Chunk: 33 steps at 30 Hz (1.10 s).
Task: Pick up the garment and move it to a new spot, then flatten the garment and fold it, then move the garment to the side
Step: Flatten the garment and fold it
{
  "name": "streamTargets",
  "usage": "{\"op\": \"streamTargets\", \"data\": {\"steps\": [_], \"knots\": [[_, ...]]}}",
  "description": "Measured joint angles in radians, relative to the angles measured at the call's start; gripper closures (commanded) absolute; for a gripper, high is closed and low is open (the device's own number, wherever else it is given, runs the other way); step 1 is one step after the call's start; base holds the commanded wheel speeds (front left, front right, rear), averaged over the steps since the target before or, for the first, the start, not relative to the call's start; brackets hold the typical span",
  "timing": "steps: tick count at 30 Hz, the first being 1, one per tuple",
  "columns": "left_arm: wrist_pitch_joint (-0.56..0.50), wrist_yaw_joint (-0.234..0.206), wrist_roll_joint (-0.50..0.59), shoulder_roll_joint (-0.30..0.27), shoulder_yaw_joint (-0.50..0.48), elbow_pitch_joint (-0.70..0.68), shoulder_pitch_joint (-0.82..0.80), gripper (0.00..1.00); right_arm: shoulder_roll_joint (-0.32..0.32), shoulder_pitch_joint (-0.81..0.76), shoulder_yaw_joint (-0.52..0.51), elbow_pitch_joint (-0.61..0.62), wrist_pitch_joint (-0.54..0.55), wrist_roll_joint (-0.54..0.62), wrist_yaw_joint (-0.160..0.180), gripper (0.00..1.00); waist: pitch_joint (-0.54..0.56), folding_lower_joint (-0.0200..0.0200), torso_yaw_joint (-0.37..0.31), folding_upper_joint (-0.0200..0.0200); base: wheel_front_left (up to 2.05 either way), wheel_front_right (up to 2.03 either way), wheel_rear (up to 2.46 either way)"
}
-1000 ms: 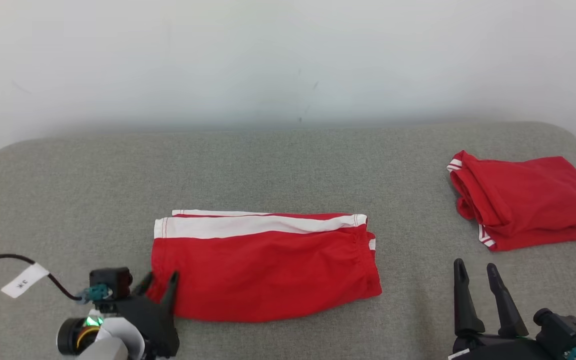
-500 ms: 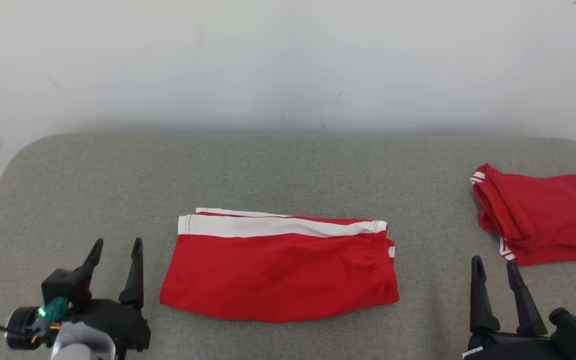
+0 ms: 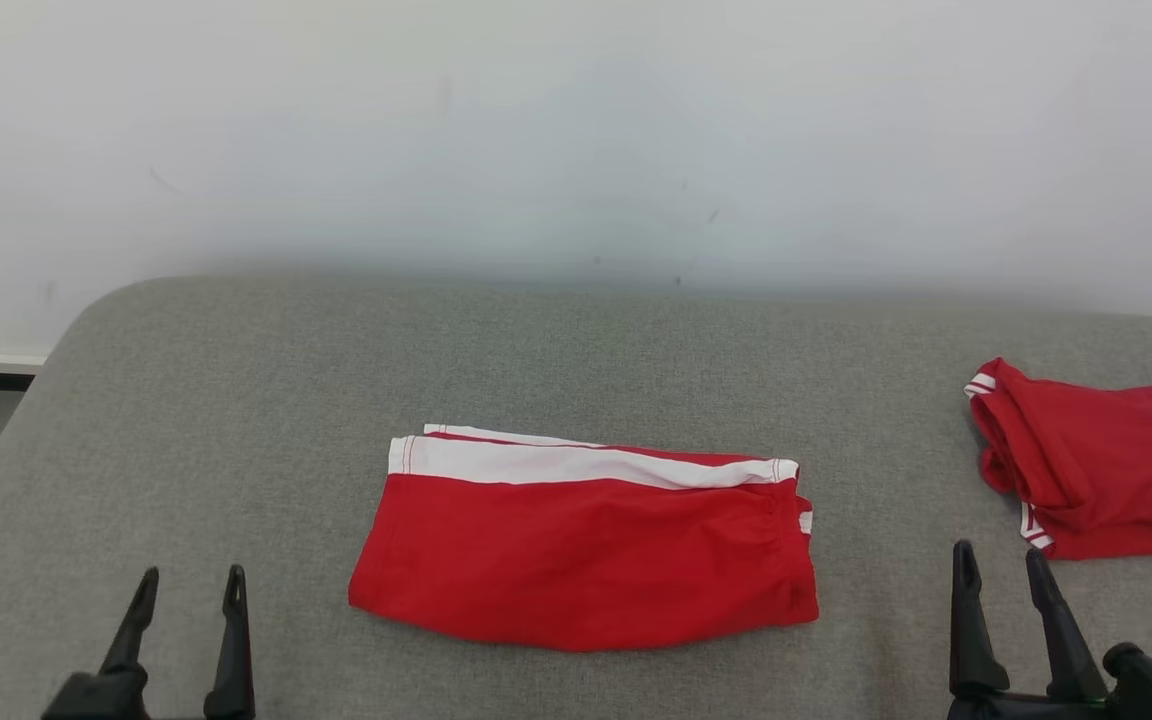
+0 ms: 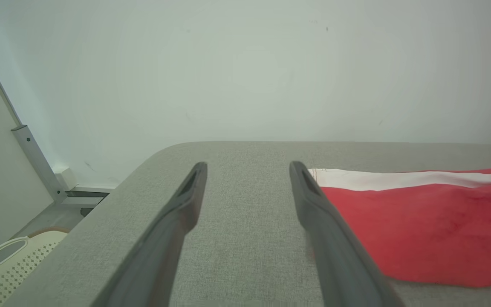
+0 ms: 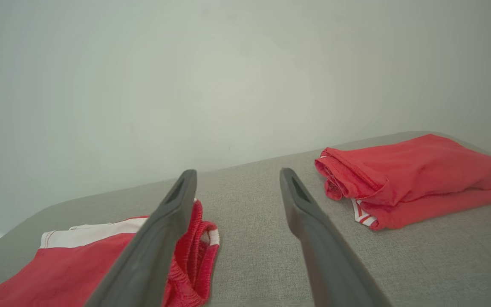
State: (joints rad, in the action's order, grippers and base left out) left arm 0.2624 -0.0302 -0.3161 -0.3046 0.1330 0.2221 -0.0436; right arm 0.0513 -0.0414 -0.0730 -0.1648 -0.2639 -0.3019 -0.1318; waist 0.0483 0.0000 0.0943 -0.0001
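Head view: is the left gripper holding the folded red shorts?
No, the left gripper is open over the grey surface, with a gap between it and the folded red shorts.

Left tool [image 3: 191, 576] and right tool [image 3: 999, 553] sit low, fingers spread wide, holding nothing.

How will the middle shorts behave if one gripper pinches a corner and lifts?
Probably floppy: the shorts are thin cloth lying flat on the pad, so a one-corner lift would likely undo the fold. Likely light: the layers barely rise off the surface. The gathered waistband may bunch if pushed.
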Motion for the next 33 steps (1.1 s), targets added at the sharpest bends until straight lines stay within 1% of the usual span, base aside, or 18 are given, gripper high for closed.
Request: {"op": "streamTargets", "data": {"steps": [8, 11, 12, 16, 22, 25, 29, 33], "knots": [[0.000, 0.022, 0.057, 0.082, -0.065, -0.033, 0.065, 0.00, 0.000, -0.019, 0.046, -0.022, 0.000, 0.012, 0.000, 0.00, -0.004, 0.0000, 0.006, 0.0000, 0.00, 0.00, 0.00], [0.000, 0.041, 0.078, 0.103, -0.079, -0.030, 0.065, 0.00, 0.000, 0.001, 0.068, -0.072, 0.000, 0.011, 0.000, 0.00, -0.005, 0.0000, 0.016, 0.0000, 0.00, 0.00, 0.00], [0.000, 0.041, 0.078, 0.103, -0.079, -0.030, 0.065, 0.00, 0.000, 0.001, 0.068, -0.072, 0.000, 0.011, 0.000, 0.00, -0.005, 0.0000, 0.016, 0.0000, 0.00, 0.00, 0.00], [0.000, 0.067, 0.097, 0.126, -0.093, -0.016, 0.062, 0.00, -0.002, 0.092, 0.104, -0.187, 0.000, 0.026, 0.000, 0.00, -0.006, 0.0000, 0.033, 0.0000, 0.00, 0.00, 0.00], [0.000, 0.101, 0.129, 0.156, -0.103, 0.016, 0.051, 0.00, -0.001, 0.280, 0.118, -0.427, 0.001, 0.064, 0.000, 0.00, -0.009, 0.0000, 0.060, 0.0000, 0.00, 0.00, 0.00], [0.000, 0.111, 0.137, 0.174, -0.103, 0.025, 0.039, 0.00, -0.001, 0.365, 0.097, -0.562, 0.004, 0.083, 0.000, 0.00, -0.012, 0.0001, 0.075, 0.0000, 0.00, 0.00, 0.00], [0.000, 0.127, 0.148, 0.183, -0.105, 0.039, 0.030, 0.00, -0.001, 0.448, 0.054, -0.746, 0.009, 0.106, 0.000, 0.00, -0.017, 0.0000, 0.095, 0.0001, 0.00, 0.00, 0.00], [0.000, 0.136, 0.156, 0.192, -0.109, 0.051, 0.015, 0.00, -0.001, 0.505, 0.035, -0.883, 0.008, 0.107, 0.000, 0.00, -0.023, 0.0001, 0.112, 0.0000, 0.00, 0.00, 0.00]]}}
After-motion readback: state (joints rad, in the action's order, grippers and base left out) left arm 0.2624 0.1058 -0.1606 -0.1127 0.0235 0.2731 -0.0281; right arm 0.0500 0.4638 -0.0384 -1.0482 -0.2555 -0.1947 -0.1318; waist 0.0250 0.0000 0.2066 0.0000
